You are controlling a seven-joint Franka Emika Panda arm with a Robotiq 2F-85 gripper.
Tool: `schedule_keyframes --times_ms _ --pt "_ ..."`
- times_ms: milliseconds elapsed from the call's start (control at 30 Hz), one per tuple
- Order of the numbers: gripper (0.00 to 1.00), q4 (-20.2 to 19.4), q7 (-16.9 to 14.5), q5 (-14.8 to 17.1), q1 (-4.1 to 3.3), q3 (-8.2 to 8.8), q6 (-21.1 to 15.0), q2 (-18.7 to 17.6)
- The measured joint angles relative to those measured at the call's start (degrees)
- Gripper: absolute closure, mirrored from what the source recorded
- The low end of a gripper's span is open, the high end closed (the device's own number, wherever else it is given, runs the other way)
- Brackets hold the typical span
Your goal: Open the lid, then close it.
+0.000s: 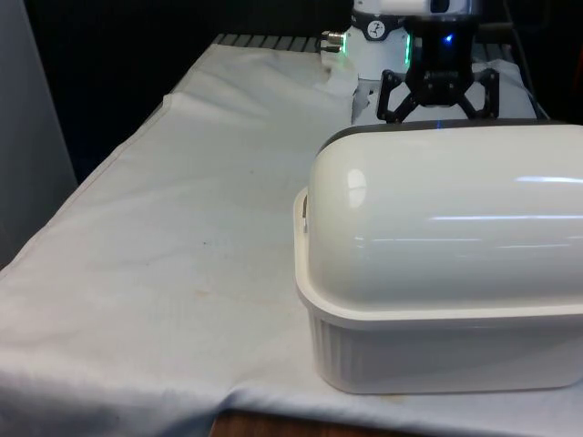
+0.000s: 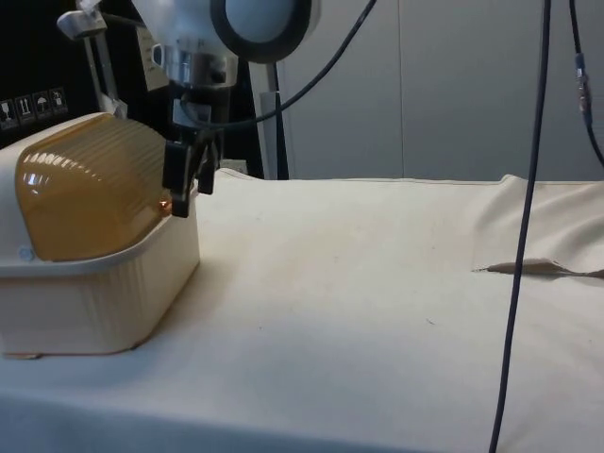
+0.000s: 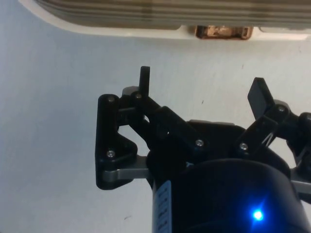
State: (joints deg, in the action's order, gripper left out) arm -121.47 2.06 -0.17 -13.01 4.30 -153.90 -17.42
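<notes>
On the surface's (image 1: 164, 273) near corner, the bread box (image 1: 437, 346) is sitting with its lid (image 1: 446, 218) closed. Beside its far front edge, the end effector (image 2: 186, 193) is hanging downward, fingers (image 3: 144, 80) spread wide, holding nothing.

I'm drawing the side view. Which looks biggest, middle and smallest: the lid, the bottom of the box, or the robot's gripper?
1. Ribbed, domed amber-looking plastic lid
2. Cream ribbed plastic base, close in size to the lid
3. Black two-finger end effector, clearly smallest

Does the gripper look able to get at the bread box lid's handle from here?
Probably yes: the open gripper hangs just in front of the handle on the closed lid, nothing between.
</notes>
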Motion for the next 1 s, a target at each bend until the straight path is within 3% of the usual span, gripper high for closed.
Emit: schedule_keyframes --times_ms 267,400,433,467,633,667,767,900,1000 --pt "0.00 -0.4 -0.1 -0.1 0.00 0.00 -3.2 -0.7" --pt "0.20 -0.6 -0.1 -0.1 0.00 0.00 -4.0 -0.8" --pt "0.20 -0.6 -0.2 -0.1 0.00 0.00 -4.2 -0.8" --pt "0.30 -0.7 -0.2 -0.1 0.00 0.00 -4.4 -0.8" --pt "0.55 -0.9 -0.2 -0.1 0.00 0.00 -5.1 -0.8" --pt "0.65 -1.0 -0.3 -0.1 0.00 0.00 -5.2 -0.8" --pt "0.74 -1.0 -0.3 -0.1 0.00 0.00 -5.2 -0.8" --pt "1.00 -1.0 -0.3 -0.1 0.00 0.00 -5.3 -0.8" --pt "1.00 -0.9 -0.3 -0.1 0.00 0.00 -5.5 -0.8"
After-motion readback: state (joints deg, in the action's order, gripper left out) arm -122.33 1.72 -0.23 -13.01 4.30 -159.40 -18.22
